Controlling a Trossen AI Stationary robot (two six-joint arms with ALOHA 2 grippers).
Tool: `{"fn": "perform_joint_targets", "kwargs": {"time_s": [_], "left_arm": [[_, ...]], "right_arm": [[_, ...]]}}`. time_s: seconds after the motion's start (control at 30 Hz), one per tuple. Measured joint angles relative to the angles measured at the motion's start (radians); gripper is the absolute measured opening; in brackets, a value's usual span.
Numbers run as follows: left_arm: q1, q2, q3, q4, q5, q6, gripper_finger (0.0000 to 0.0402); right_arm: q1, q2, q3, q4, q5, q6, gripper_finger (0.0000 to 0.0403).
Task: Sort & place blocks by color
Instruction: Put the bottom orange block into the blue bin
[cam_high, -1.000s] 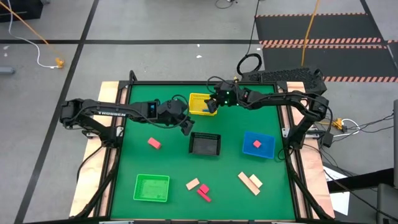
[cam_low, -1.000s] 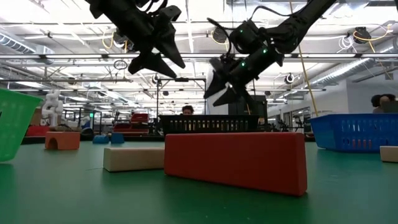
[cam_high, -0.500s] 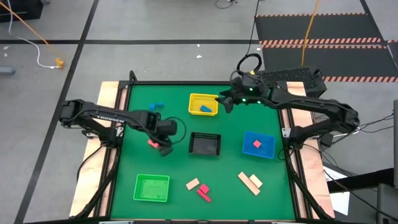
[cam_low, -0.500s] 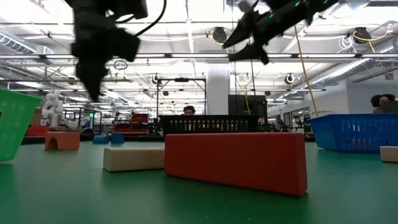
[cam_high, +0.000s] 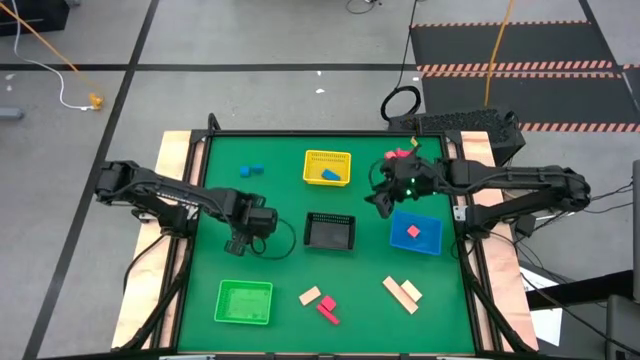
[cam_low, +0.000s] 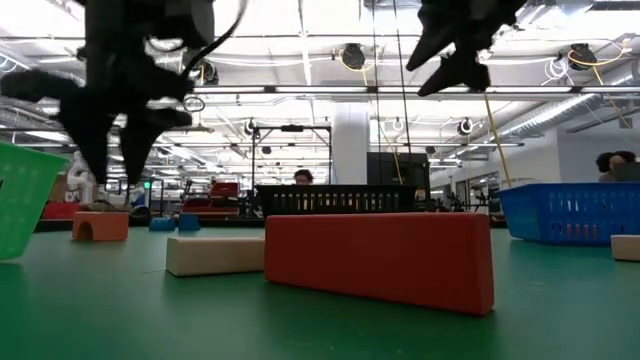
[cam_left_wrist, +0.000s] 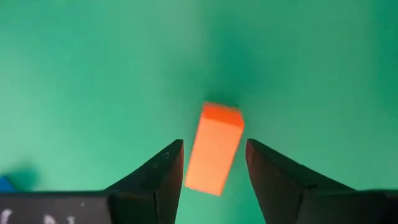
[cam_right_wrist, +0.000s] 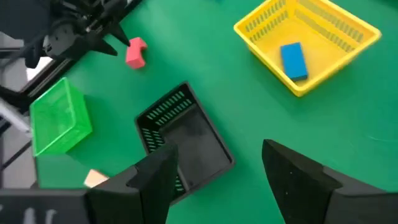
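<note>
Left gripper (cam_left_wrist: 211, 163) has dropped over the small red rectangular block (cam_left_wrist: 214, 148), fingers apart straddling it, probably pre-grasp. Right gripper (cam_right_wrist: 214, 163), spread empty, has retreated from the yellow mesh basket (cam_right_wrist: 348, 31).

From above, my left gripper (cam_high: 238, 243) covers the red block (cam_left_wrist: 214, 148) beside the black basket (cam_high: 330, 231). My right gripper (cam_low: 455, 62) shows its fingers apart and empty.

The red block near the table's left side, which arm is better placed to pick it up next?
Left. The left gripper is open directly over the red block, its jaws straddling it. The right gripper is open too, but far off, beside the blue basket.
</note>
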Motion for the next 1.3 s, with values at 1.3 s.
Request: {"fn": "perform_joint_targets", "kwargs": {"time_s": [1.3], "left_arm": [[0.051, 0.001, -0.07, 0.445, -0.028, -0.516, 0.0135]], "right_arm": [[0.095, 0.019, 0.0, 0.023, 0.164, 0.269, 0.0224]]}}
